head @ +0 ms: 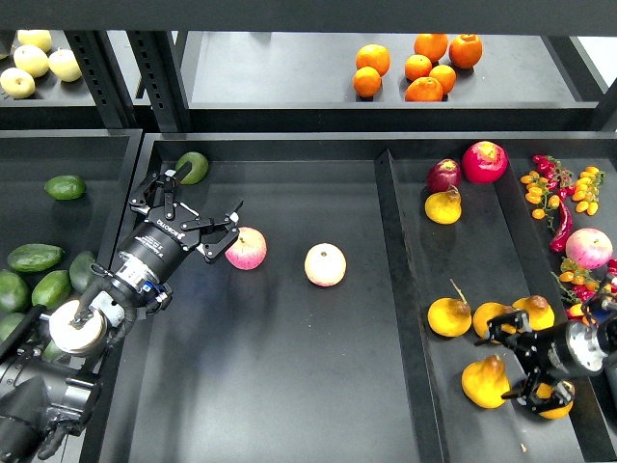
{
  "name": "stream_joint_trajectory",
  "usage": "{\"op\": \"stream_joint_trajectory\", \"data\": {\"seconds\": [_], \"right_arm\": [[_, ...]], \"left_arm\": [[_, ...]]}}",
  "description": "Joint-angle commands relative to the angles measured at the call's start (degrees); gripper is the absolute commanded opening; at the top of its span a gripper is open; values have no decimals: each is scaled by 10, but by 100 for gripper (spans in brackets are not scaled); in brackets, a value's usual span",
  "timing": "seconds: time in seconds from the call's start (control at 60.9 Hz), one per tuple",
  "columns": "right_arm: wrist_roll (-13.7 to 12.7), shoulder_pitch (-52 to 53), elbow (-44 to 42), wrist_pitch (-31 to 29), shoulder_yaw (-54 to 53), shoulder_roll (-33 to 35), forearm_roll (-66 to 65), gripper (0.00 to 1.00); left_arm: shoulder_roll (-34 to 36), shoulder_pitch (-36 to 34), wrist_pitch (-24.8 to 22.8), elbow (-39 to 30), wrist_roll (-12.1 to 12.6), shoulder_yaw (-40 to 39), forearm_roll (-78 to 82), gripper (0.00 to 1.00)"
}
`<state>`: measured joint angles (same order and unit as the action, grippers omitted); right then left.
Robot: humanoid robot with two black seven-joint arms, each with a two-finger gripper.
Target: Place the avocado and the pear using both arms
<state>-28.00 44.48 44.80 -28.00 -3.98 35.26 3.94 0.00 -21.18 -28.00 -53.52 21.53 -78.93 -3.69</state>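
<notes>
My left gripper (193,207) is open and empty over the far left of the middle tray (289,386), just left of a pink apple (246,248). Dark green avocados (34,258) lie in the left bin, left of my left arm; another one (65,187) lies farther back. A paler, rounder avocado (193,166) sits in the tray's far left corner. My right gripper (511,367) is open in the right tray, its fingers spread beside a yellow-orange pear (485,381), which lies at its fingertips.
A second pink apple (325,264) lies mid-tray. More pears (449,316) (442,205) and red fruit (484,161) lie in the right tray, cherry tomatoes and chillies (559,207) in the bin to its right. A raised divider (400,289) separates the trays. Oranges (424,69) sit on the back shelf.
</notes>
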Motion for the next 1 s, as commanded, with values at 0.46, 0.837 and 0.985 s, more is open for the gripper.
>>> {"op": "stream_joint_trajectory", "data": {"seconds": [0.46, 0.837, 0.985], "right_arm": [[0, 5, 13, 0, -190, 19, 59, 99], [0, -38, -11, 0, -384, -41, 77, 99], [0, -68, -16, 0, -459, -84, 72, 98]], "left_arm": [[0, 0, 0, -1, 0, 3, 0, 99], [0, 0, 0, -7, 0, 3, 0, 99], [0, 0, 0, -6, 0, 3, -1, 99]]}}
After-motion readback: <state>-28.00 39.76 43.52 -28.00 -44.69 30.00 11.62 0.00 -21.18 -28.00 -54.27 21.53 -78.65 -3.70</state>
